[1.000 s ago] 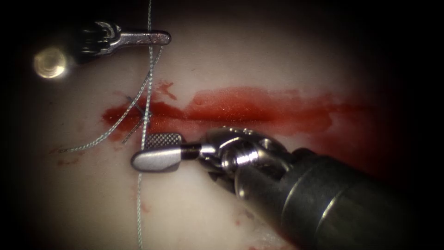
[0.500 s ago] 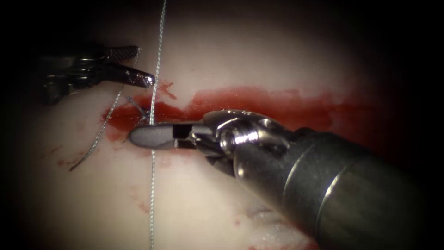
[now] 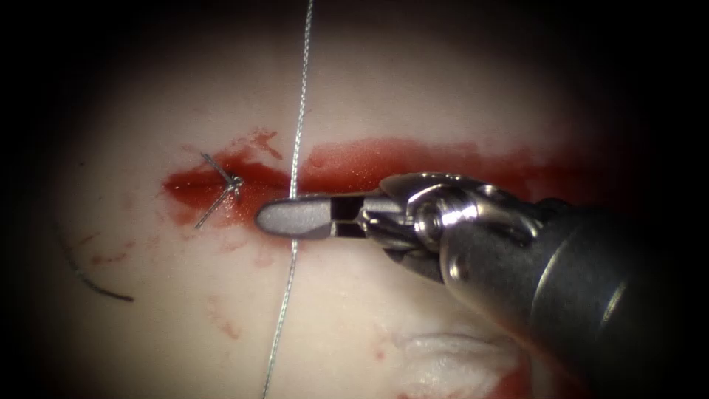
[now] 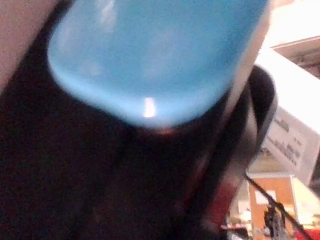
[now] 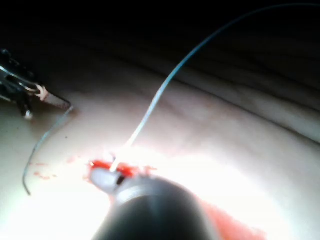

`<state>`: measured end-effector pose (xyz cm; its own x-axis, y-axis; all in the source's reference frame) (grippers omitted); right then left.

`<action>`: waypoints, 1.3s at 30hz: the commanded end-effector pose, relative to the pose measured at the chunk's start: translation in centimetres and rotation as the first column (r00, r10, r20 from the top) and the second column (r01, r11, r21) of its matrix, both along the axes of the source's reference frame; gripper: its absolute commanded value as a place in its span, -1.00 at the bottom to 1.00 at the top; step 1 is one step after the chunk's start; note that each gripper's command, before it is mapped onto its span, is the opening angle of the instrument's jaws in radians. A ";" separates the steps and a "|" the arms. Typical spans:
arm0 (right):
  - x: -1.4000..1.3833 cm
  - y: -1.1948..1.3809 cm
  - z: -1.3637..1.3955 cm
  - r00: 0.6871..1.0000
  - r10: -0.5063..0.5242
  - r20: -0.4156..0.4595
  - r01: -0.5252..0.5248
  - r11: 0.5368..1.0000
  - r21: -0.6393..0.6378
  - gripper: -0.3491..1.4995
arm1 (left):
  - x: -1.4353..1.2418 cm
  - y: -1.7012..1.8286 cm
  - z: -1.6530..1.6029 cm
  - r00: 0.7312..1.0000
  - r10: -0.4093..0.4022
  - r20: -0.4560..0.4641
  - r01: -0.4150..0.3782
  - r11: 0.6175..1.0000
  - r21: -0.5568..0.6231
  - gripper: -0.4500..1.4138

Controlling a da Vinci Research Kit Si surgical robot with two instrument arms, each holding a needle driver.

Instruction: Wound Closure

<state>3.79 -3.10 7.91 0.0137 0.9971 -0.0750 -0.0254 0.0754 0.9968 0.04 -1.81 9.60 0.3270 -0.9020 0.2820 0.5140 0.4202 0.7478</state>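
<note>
- Pale tissue [image 3: 413,89] makes up the bench scene, with the cut [image 3: 443,166] running across it from nine to three o'clock and red fluid [image 3: 354,159] pooled along it.
- From where I stand, the right tool [image 3: 295,219] comes in from four o'clock. Its jaws are pressed together on the thread [image 3: 301,96] at the near edge of the cut.
- That thread runs as one taut line from twelve o'clock down through the jaws and out towards six.
- To my eye, the job here is holding the thread. It looks best done with a firm pinch, a steady even pull along the line, and no dragging sideways across the wet edge of the cut.
- A tied knot [image 3: 234,181] sits in the cut at nine o'clock from the jaws, just beside them, with two short stubs sticking out. I would keep the jaw tips off it.
- A dark loose strand [image 3: 96,284] curves over the tissue near eight o'clock, well apart from the knot.
- In the right wrist view, the left tool [image 5: 62,104] appears to pinch one end of that strand, and the rest hangs in a curve.
- A white fatty patch [image 3: 450,347] lies near five o'clock beneath the right shaft, clear of the thread.
</note>
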 end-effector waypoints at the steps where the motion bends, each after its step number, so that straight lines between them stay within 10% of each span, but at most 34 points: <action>1: 0.07 0.11 0.01 1.000 0.004 -0.002 -0.004 1.000 -0.005 -1.00 | -0.02 0.05 0.01 0.999 0.034 -0.017 -0.034 0.999 -0.039 0.80; 4: 0.06 0.12 0.00 1.000 0.006 -0.002 -0.006 1.000 -0.003 -1.00 | 0.12 -0.23 0.19 0.974 0.207 -0.092 -0.217 0.970 -0.109 0.91; 7: 0.05 0.14 -0.03 1.000 0.015 0.001 -0.015 1.000 0.001 -1.00 | 0.28 -0.52 0.29 0.865 0.421 -0.272 -0.438 0.899 0.001 0.91; 8: 0.05 0.15 -0.03 1.000 0.016 0.001 -0.016 1.000 0.002 -1.00 | 0.31 -0.60 0.23 0.780 0.529 -0.335 -0.517 0.846 0.132 0.91; 11: 0.05 0.15 -0.03 1.000 0.016 0.001 -0.016 1.000 0.001 -1.00 | 0.33 -0.66 0.05 0.726 0.601 -0.335 -0.538 0.799 0.269 0.89; 17: 0.05 0.17 -0.01 1.000 0.029 0.007 -0.029 1.000 0.001 -1.00 | 0.04 -0.18 -0.56 0.872 0.440 -0.212 -0.425 0.898 0.115 0.79; 18: 0.06 0.20 0.00 0.998 0.061 0.021 -0.062 0.998 0.006 -1.00 | -0.11 0.04 -0.74 0.931 0.334 -0.147 -0.336 0.942 0.010 0.84; 22: 0.07 0.49 0.00 0.983 0.182 0.037 -0.177 0.978 -0.110 -1.00 | -0.43 0.25 -1.00 0.991 0.127 0.034 -0.120 0.981 -0.151 0.86; 28: -0.16 1.00 0.04 0.942 0.335 0.039 -0.318 0.921 -0.226 -1.00 | -0.99 -0.03 -0.85 0.973 0.143 0.184 -0.119 0.984 -0.131 0.86; 39: -0.53 1.56 0.09 0.868 0.495 -0.043 -0.473 0.797 -0.375 -1.00 | -1.66 -0.66 -0.06 0.954 0.240 0.181 -0.230 0.970 -0.075 0.77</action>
<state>3.19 -1.67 8.02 -0.4524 0.7755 -0.4404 -0.2110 0.3867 0.8977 -1.58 -2.61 9.61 0.4739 -0.7956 0.3775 0.2500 0.5326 0.8086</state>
